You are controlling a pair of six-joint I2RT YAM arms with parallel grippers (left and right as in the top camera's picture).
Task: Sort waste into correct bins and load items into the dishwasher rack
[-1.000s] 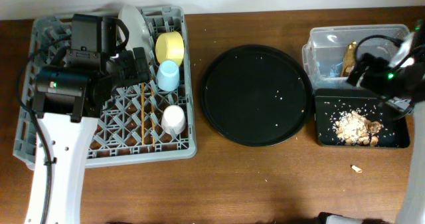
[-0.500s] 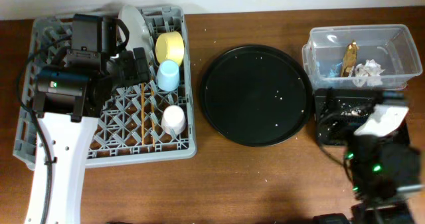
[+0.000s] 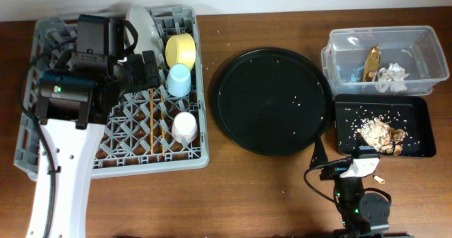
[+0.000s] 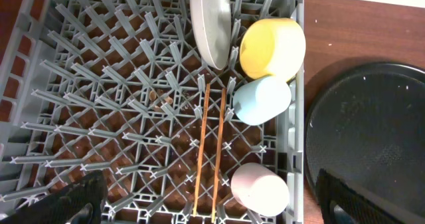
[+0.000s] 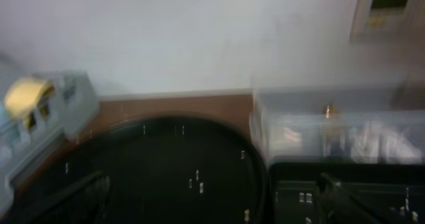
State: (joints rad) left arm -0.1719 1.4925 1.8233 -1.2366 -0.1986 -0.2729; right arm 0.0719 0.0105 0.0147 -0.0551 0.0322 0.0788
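Your grey pegged rack (image 3: 127,150), at the counter's left edge, holds an upright plate (image 3: 145,25), yellow bowl (image 3: 181,50), blue cup (image 3: 179,80), pink cup (image 3: 185,127) and flat chopsticks (image 3: 154,121). Left gripper (image 4: 212,204) and right gripper (image 5: 212,197) both gape empty.

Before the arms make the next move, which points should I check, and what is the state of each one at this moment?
1. Plate, yellow bowl, blue cup, pink cup and chopsticks all in the rack: ok.
2. Wrapper and tissue inside the clear tub: ok.
3. Food scraps in the black tray: ok.
4. Round tray free of crumbs: not ok, pale specks lie on it.
5. Left gripper open and empty above the rack: ok.
6. Right gripper open and empty: ok, though its view is blurred.
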